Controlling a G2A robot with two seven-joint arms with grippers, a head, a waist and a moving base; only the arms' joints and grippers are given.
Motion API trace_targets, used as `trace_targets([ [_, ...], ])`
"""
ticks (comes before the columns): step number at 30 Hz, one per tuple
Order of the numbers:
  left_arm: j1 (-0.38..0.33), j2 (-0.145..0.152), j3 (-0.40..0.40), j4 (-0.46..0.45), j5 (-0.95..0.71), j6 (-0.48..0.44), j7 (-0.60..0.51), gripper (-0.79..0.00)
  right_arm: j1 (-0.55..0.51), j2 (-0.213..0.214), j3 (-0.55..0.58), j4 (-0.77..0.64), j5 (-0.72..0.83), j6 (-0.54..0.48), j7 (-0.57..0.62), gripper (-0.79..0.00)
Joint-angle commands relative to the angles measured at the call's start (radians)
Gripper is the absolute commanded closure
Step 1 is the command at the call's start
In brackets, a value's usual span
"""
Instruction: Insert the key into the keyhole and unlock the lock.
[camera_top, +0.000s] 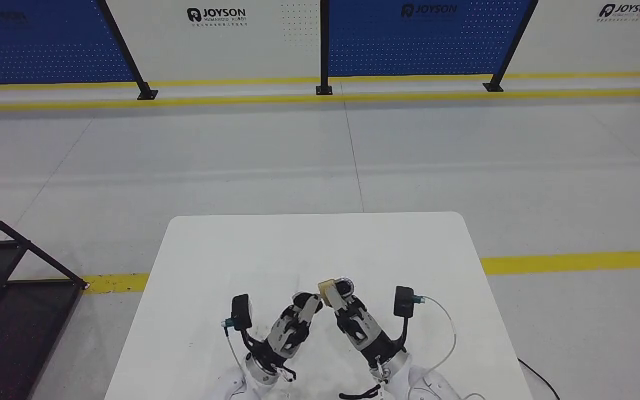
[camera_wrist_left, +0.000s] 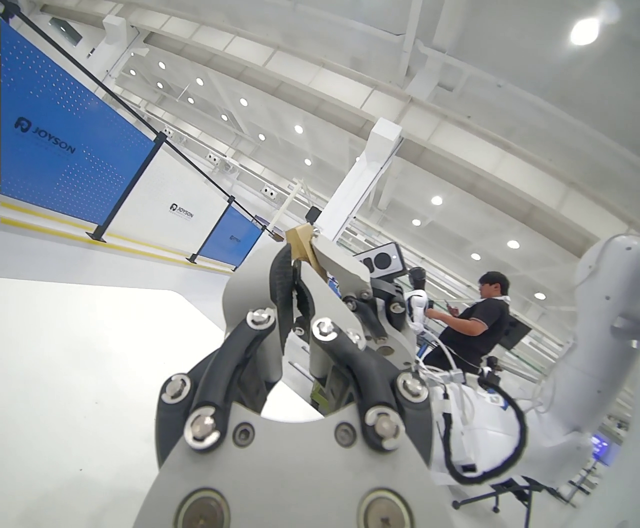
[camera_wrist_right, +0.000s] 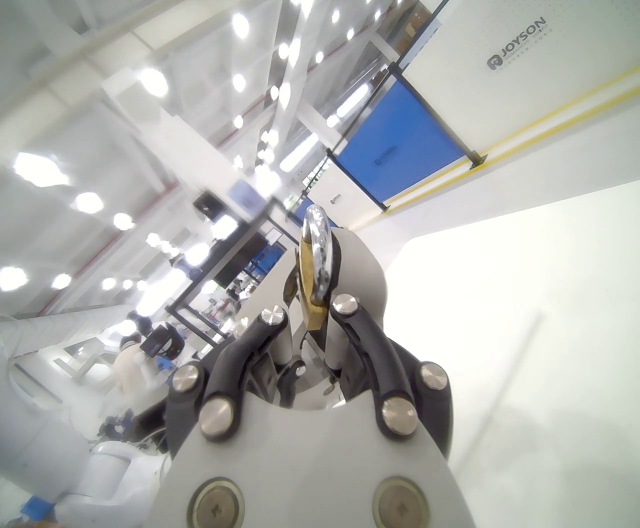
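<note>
Right pincer (camera_wrist_right: 320, 267): fingers pressed onto the brass body of the lock (camera_wrist_right: 313, 300), one on each flat side. The chrome shackle (camera_wrist_right: 318, 235) sticks out sideways from the fingers, pointing away from the left pincer. Seen edge-on, so I cannot tell whether it is latched.

Top view: the lock (camera_top: 329, 291) is held in the air over the near part of the desk (camera_top: 300, 245), not resting on it. The right pincer (camera_top: 342, 300) comes up to it from the robot's right.

Left pincer (camera_wrist_left: 299, 257): fingers drawn together, the ribbed black pads (camera_wrist_left: 281, 277) nearly meeting. What, if anything, they nip at the very tips cannot be made out. From this angle I cannot tell whether it is the key. The keyhole is hidden.

Top view: the left pincer (camera_top: 310, 306) comes in from the robot's left, its tip just beside the side of the lock; contact cannot be judged. The two pincers lean toward each other and meet at the lock.

The desk is white with rounded far corners. A black frame (camera_top: 35, 265) stands off its left side. Beyond the far edge is grey floor with yellow lines (camera_top: 560, 263), then a row of blue and white panels (camera_top: 420, 35) on black posts.
</note>
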Motion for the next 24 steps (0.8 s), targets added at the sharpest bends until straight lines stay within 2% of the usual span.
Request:
trace_targets([
  [1, -0.002, -0.002, 0.005, 0.001, 0.066, 0.037, 0.057, 0.000, 0.000, 0.000, -0.001, 0.000, 0.001, 0.002, 0.000, 0.000],
  [7, -0.011, -0.007, 0.034, 0.032, 0.269, 0.161, 0.226, 0.000, 0.000, 0.002, -0.002, 0.000, -0.001, 0.003, -0.006, 0.000],
  [14, -0.036, -0.010, 0.065, 0.080, 0.409, 0.297, 0.390, 0.000, 0.000, 0.003, -0.001, -0.002, 0.008, 0.004, -0.011, 0.000],
  [24, -0.076, -0.015, 0.103, 0.144, 0.512, 0.472, 0.507, 0.000, 0.001, 0.005, -0.003, -0.005, 0.011, 0.007, -0.010, 0.000],
])
